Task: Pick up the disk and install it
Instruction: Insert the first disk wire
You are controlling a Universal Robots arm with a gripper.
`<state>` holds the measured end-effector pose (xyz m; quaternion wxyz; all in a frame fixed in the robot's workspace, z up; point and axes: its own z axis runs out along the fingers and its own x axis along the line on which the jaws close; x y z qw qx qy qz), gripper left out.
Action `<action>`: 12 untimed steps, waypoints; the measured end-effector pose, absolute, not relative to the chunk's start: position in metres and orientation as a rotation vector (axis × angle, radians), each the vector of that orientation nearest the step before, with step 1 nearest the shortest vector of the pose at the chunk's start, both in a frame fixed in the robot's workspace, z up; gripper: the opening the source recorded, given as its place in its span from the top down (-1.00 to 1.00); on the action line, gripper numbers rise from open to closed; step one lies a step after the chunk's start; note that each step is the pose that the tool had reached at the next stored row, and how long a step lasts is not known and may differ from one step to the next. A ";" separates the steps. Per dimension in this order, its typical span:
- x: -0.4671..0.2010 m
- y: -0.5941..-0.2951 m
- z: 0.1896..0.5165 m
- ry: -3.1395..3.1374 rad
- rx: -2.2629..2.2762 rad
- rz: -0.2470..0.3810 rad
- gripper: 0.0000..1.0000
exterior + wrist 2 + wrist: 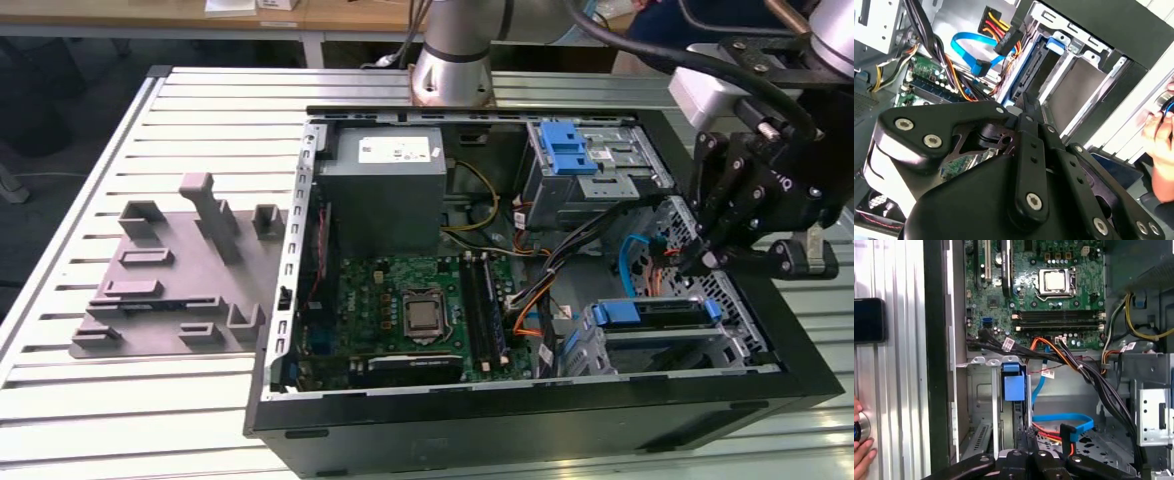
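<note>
Disk (650, 313) w/ blue rails in lower drive bay (742, 330), gripper (694, 266) nearby, closed empty.

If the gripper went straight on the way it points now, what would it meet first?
Most likely the disk in its blue carrier, seated in the drive cage: in the first wrist view it lies just ahead of the gripper. Depth is unclear.

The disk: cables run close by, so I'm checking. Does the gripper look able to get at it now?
Probably yes: the gripper hangs right by the disk in its cage, with nothing between them; the blue cable lies off to one side.
</note>
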<state>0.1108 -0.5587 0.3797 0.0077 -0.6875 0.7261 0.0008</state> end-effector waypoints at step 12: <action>0.126 -0.546 0.379 2.307 -2.110 0.001 0.79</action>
